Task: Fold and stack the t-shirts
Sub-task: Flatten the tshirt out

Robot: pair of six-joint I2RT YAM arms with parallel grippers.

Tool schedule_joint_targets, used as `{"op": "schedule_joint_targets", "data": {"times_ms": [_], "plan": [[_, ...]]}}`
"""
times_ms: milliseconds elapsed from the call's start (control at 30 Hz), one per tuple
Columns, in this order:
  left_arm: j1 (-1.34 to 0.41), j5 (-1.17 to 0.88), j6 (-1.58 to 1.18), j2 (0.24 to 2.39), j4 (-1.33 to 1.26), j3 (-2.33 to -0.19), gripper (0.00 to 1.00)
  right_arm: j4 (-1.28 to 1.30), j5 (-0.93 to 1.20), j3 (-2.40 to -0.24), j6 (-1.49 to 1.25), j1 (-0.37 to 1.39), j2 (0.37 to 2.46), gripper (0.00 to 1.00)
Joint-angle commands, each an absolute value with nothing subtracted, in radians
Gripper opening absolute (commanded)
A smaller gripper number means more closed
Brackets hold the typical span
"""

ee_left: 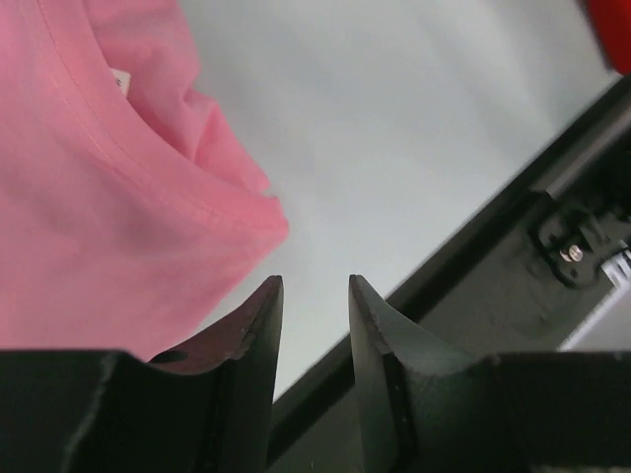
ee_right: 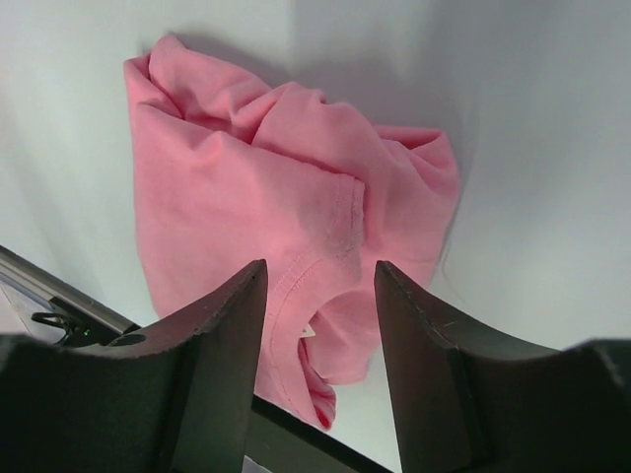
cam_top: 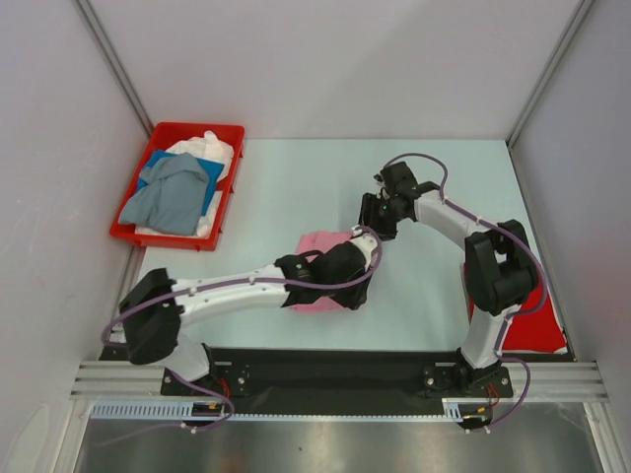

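You had the crumpled light-pink cloth t-shirt [ee_right: 246, 187] just left of the nearer left claw [ee_left: 314, 286], jaws narrow and empty, while the right claw [ee_right: 320, 268] hung part-open, empty, above it.

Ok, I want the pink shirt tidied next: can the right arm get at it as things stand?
Probably yes. The right gripper hangs open over the pink shirt with nothing between; the left gripper, beside the shirt's edge, may crowd it.
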State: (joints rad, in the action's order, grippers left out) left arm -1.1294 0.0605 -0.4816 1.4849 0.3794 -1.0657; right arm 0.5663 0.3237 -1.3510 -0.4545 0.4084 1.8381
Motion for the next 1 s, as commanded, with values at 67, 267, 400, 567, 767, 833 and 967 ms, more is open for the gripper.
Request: {"op": "schedule_joint_targets", "data": {"times_ms": [67, 267, 400, 567, 767, 833, 967], "plan": [[-1.143, 0.211, -0.543, 1.664, 0.491, -1.244, 0.39, 0.537, 0.408, -1.347, -0.454, 0.393, 1.821, 0.51], [-1.152, 0.221, -0.575, 1.824, 0.566, -1.365, 0.43, 0.532, 0.429, -1.33, -0.454, 0.367, 1.829, 0.52], [-1.158, 0.25, -0.604, 1.879, 0.627, -1.411, 0.42, 0.537, 0.443, -1.325, -0.448, 0.351, 1.819, 0.51], [-1.16, 0.302, -0.623, 1.913, 0.702, -1.443, 0.4, 0.522, 0.466, -1.316, -0.462, 0.354, 1.818, 0.52], [-1.169, 0.351, -0.617, 1.94, 0.733, -1.447, 0.33, 0.494, 0.486, -1.295, -0.482, 0.357, 1.819, 0.51], [-1.169, 0.36, -0.611, 1.951, 0.735, -1.44, 0.23, 0.486, 0.497, -1.293, -0.489, 0.359, 1.821, 0.51], [-1.17, 0.391, -0.612, 1.892, 0.733, -1.427, 0.0, 0.488, 0.506, -1.299, -0.492, 0.359, 1.819, 0.49]]}}
